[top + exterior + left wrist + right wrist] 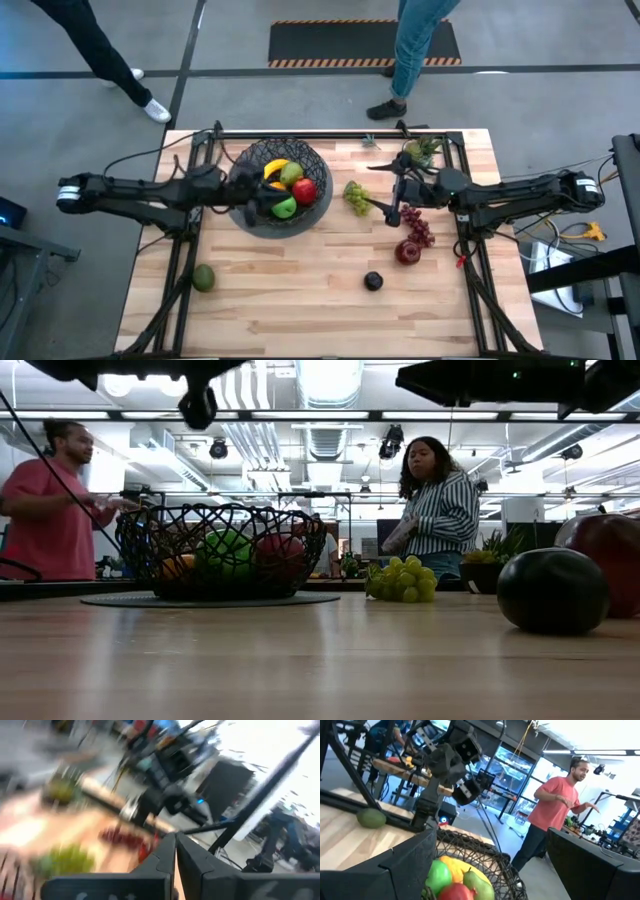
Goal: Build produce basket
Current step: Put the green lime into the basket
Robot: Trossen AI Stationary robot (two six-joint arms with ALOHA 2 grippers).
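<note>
The black wire basket [246,222] stands at the table's far left of centre and holds a banana [274,168], a pear [291,173], a red apple [304,191] and a green apple [284,207]. My left gripper [252,197] is above the basket's left side, shut and empty; it also shows in the left wrist view [175,852]. My right gripper [385,205] is open and empty, raised between the green grapes [357,195] and the dark red grapes [418,228]. In its wrist view [491,834] it faces the basket [485,847].
On the table lie a second red apple [407,251], a small black fruit [373,281] and an avocado [203,278]. A small potted plant [420,152] stands at the far right. Two people stand beyond the far edge [440,510]. Bare wood shows along the near side.
</note>
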